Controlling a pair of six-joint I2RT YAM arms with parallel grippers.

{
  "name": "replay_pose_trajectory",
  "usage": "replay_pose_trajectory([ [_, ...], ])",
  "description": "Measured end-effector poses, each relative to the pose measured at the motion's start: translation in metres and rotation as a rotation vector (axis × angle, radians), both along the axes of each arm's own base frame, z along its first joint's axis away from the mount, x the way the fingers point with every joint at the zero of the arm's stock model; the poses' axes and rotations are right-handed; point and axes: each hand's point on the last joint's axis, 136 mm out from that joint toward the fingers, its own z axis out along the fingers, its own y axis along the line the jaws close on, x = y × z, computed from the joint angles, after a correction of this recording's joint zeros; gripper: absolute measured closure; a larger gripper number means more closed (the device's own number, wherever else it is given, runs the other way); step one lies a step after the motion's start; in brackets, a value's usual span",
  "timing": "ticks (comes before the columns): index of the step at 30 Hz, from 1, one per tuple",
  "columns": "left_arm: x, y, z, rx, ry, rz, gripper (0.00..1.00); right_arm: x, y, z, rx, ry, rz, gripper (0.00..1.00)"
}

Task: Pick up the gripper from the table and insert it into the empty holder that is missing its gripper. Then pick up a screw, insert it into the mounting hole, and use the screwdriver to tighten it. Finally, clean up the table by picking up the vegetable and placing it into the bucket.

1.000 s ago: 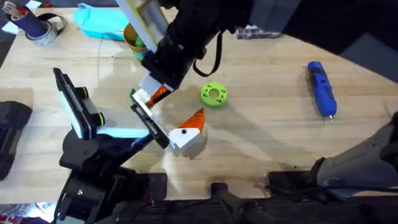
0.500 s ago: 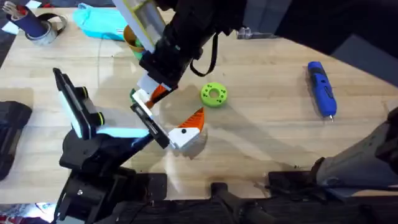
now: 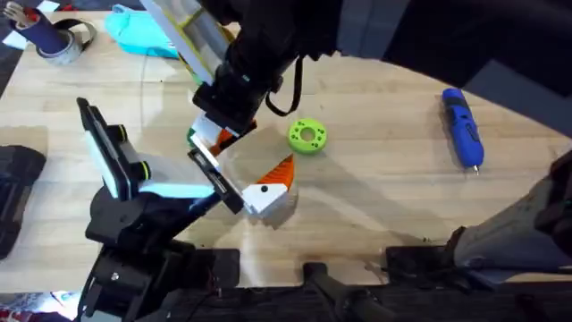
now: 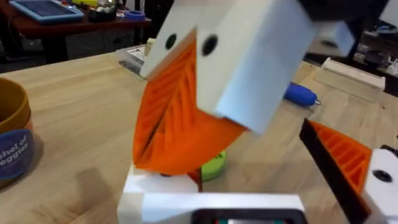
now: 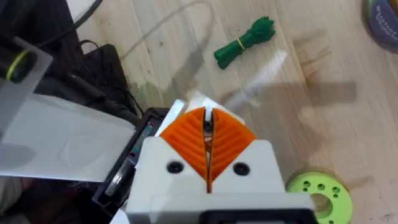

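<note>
My right gripper [image 3: 220,134] [image 5: 207,134] reaches across the table and is shut on the gripper [image 4: 158,186], a white block with an orange wedge. It holds it at one end of the holder [image 3: 214,183], the black crossbar on my left arm. A matching white finger [image 3: 266,192] [image 4: 373,177] sits at the bar's other end, so my left gripper [image 3: 255,154] stands wide open. The blue screwdriver [image 3: 463,127] [image 4: 300,95] lies far right. The green vegetable [image 5: 245,40] lies just beyond the holder. The golden bucket [image 4: 12,146] stands behind. No screw can be made out.
A green spool [image 3: 307,136] [image 5: 320,194] lies on the wood just right of the held piece. A grey tape roll with a dark cylinder [image 3: 54,38] and a teal object [image 3: 138,36] sit at the back left. A black block [image 3: 13,183] is at the left edge.
My right arm has shifted slightly left with the white piece still in its grip. The left arm and the things on the table have stayed put.
</note>
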Motion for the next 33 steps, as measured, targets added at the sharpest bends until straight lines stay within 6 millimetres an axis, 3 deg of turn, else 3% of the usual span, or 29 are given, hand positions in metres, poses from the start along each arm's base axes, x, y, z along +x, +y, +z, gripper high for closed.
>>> replay_pose_trajectory([
  [9,0.0,0.0,0.0,0.0,0.0,-0.001,0.008,0.0,0.0,0.0,-0.002,0.001,0.0,0.97],
  [11,0.0,0.0,0.0,-0.001,0.002,0.0,0.008,-0.002,-0.001,0.0,-0.002,0.009,0.004,0.802],
  [16,0.0,0.0,0.0,-0.005,0.005,0.002,0.008,-0.002,0.001,0.002,0.0,-0.002,0.009,0.571],
  [19,0.0,0.0,0.0,-0.004,0.005,0.001,0.008,0.004,-0.002,0.002,-0.003,-0.009,-0.008,0.317],
  [21,0.0,0.0,0.0,-0.004,0.004,0.003,0.008,0.01,-0.007,0.004,-0.008,-0.022,-0.025,0.059],
  [22,0.0,0.0,0.0,-0.004,0.003,0.001,0.008,0.013,-0.009,0.005,-0.005,-0.023,-0.032,0.018],
  [28,0.0,0.0,0.0,-0.002,0.001,-0.001,0.008,0.026,-0.029,0.025,0.022,-0.041,-0.082,0.005],
  [33,0.0,0.0,0.0,-0.002,0.001,0.0,0.008,0.049,-0.05,0.039,0.046,-0.053,-0.167,0.004],
])
